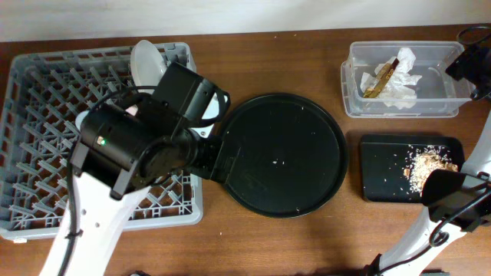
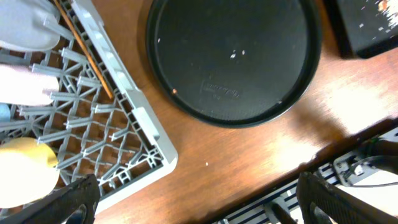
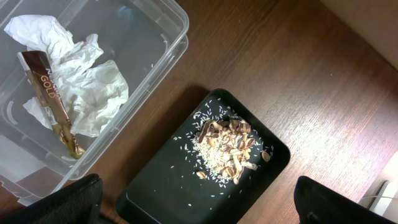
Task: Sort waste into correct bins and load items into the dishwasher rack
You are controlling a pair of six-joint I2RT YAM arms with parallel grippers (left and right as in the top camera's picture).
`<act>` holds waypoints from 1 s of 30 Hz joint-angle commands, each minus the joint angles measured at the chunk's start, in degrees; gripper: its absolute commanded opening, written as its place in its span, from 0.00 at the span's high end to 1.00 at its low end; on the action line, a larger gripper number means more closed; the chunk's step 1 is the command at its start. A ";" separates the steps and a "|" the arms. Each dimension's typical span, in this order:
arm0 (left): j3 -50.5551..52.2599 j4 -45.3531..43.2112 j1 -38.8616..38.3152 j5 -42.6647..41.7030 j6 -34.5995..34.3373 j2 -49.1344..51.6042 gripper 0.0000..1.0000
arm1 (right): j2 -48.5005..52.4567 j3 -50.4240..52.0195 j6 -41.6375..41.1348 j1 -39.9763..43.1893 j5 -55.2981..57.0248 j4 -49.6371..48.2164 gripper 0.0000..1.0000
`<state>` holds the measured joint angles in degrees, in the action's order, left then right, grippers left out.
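Two arms hang over the counter [image 1: 307,61], and both tools stand wide open with nothing between their fingers. The left tool [image 2: 199,205] hovers above the right-hand side of the dishwasher rack [image 1: 38,115], which fills the counter's left end. Its dark fingers [image 2: 68,199] show at the bottom corners of the wrist view. In the rack I can see the pale grey plate [image 1: 146,60] propped up at the far side. The wooden chopsticks [image 2: 87,53] lie slantwise across the pegs close to the rack's right wall, the pink cup [image 2: 22,84] is near them, and the yellow bowl [image 2: 25,171] is further in. The large round black tray [image 1: 284,153] sits mid-counter, just beside the rack, with a few pale specks on it.

The right tool [image 3: 199,211] hangs near the counter's right edge, above the two bins. The clear tub [image 1: 353,100] stands at the far right corner and holds the crumpled white napkin [image 1: 403,80], with the tan-gold wrapper [image 1: 381,77] lying against it. The shallow black tray [image 1: 383,172] lies nearer the front edge, close to the tub but apart from it. The beige food scraps [image 1: 428,162] are heaped toward its right end, with loose grains scattered around.
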<state>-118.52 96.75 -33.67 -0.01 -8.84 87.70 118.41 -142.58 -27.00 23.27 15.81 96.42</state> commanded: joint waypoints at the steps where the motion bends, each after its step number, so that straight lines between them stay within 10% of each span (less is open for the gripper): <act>1: 5.81 -1.36 -0.02 1.84 -0.31 -0.72 0.01 | 0.20 -0.02 -0.50 0.00 0.72 0.07 0.01; 13: 44.30 -38.56 -0.02 0.35 23.56 -6.60 0.00 | 0.20 -0.04 -0.50 0.00 0.72 0.04 0.01; 30: 101.15 -88.98 7.48 5.64 16.72 -52.22 0.01 | 0.20 -0.02 -0.50 0.00 0.72 0.07 0.01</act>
<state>-25.61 15.55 -30.74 5.08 13.69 45.12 118.41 -142.58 -27.03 23.27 15.81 96.47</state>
